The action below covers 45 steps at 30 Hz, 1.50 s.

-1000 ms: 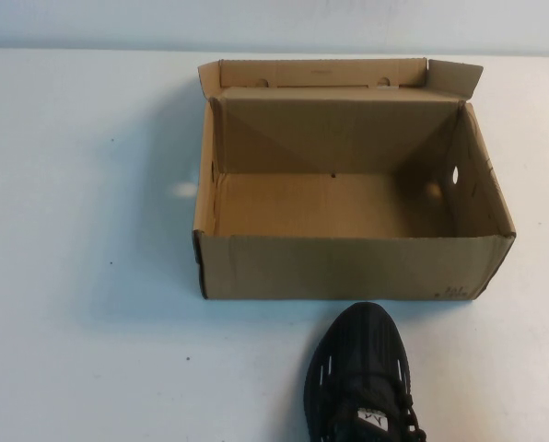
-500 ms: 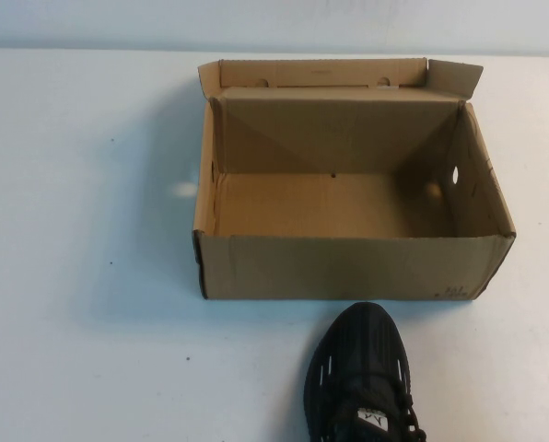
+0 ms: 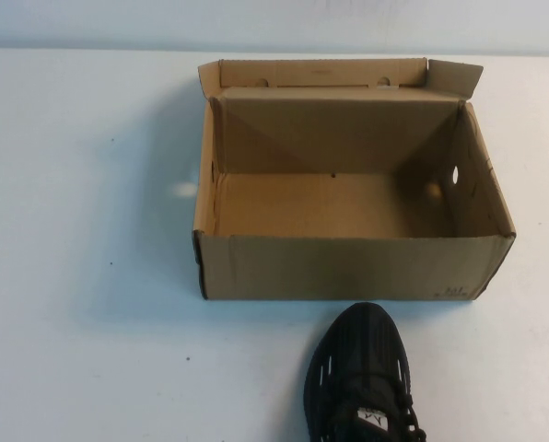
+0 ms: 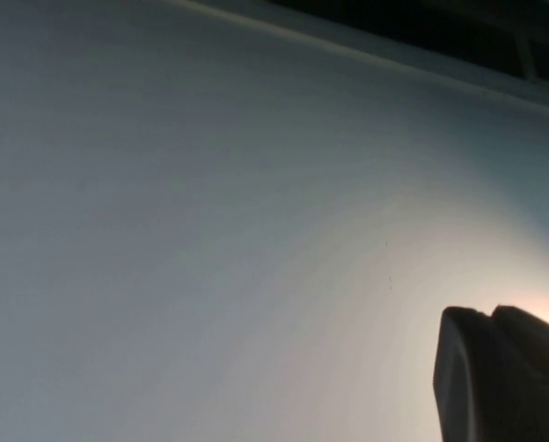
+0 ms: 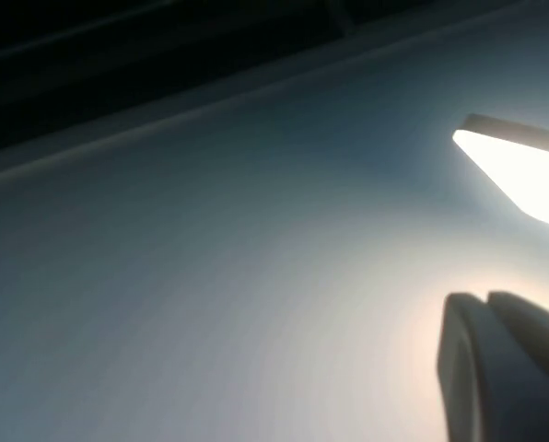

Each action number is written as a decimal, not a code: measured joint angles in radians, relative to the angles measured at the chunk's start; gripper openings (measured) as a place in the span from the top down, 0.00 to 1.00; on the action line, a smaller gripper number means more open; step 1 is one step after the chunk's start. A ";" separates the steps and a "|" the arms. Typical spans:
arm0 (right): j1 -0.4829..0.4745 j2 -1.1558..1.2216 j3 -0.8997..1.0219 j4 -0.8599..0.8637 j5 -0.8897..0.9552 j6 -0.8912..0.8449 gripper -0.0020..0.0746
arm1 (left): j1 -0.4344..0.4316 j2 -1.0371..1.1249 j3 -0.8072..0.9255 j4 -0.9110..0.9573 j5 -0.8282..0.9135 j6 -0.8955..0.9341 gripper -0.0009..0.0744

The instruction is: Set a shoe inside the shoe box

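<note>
High view: shoe (image 3: 359, 378) just before shoe box (image 3: 348, 267), no claw near.

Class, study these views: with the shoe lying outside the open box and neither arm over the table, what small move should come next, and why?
Probably bring the right gripper down over the shoe. The shoe lies on the table just in front of the empty shoe box, towards the robot's right. Neither gripper appears in the high view; the left gripper shows only in its wrist view, pointing up at the bare ceiling.
</note>
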 joint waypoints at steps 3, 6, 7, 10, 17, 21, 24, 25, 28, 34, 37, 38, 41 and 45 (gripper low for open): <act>0.000 0.037 -0.155 0.001 0.175 -0.041 0.99 | 0.000 0.031 -0.086 -0.002 0.106 -0.024 0.99; 0.000 0.119 -0.275 0.001 0.390 -0.081 0.99 | 0.000 0.095 -0.163 -0.002 0.256 -0.083 0.99; 0.000 0.153 -0.309 0.001 0.457 -0.088 0.99 | 0.000 0.122 -0.189 -0.002 0.313 -0.096 0.99; 0.000 0.249 -0.373 0.001 0.615 -0.095 0.99 | 0.000 0.198 -0.244 -0.004 0.452 -0.111 0.99; 0.000 0.339 -0.363 -0.095 0.810 -0.099 0.99 | 0.000 0.290 -0.257 0.035 0.674 -0.112 0.99; 0.000 0.339 -0.320 -0.028 0.929 -0.099 0.99 | 0.000 0.291 -0.248 0.036 0.743 -0.112 0.99; 0.000 0.347 -0.289 0.017 1.060 -0.099 0.99 | 0.000 0.291 -0.238 0.025 0.807 -0.115 0.99; 0.000 0.360 -0.286 0.025 1.109 -0.099 0.99 | 0.000 0.291 -0.238 0.018 0.828 -0.116 0.99; 0.000 0.422 -0.286 0.035 1.264 -0.120 0.99 | 0.000 0.291 -0.238 0.010 0.876 -0.112 0.99; 0.000 0.668 -0.383 0.037 1.556 -0.215 0.99 | 0.000 0.335 -0.238 -0.012 0.980 -0.019 0.99; 0.002 0.795 -0.445 0.041 1.681 -0.270 0.99 | 0.000 0.387 -0.257 -0.043 1.074 0.056 0.99; 0.011 0.833 -0.462 0.045 1.701 -0.283 0.99 | 0.000 0.410 -0.273 -0.061 1.112 0.083 0.99; 0.077 0.898 -0.487 0.061 1.696 -0.333 0.99 | 0.000 0.479 -0.325 -0.134 1.210 0.164 0.99; 0.222 0.923 -0.495 0.057 1.671 -0.382 0.99 | 0.000 0.577 -0.369 -0.214 1.319 0.231 0.99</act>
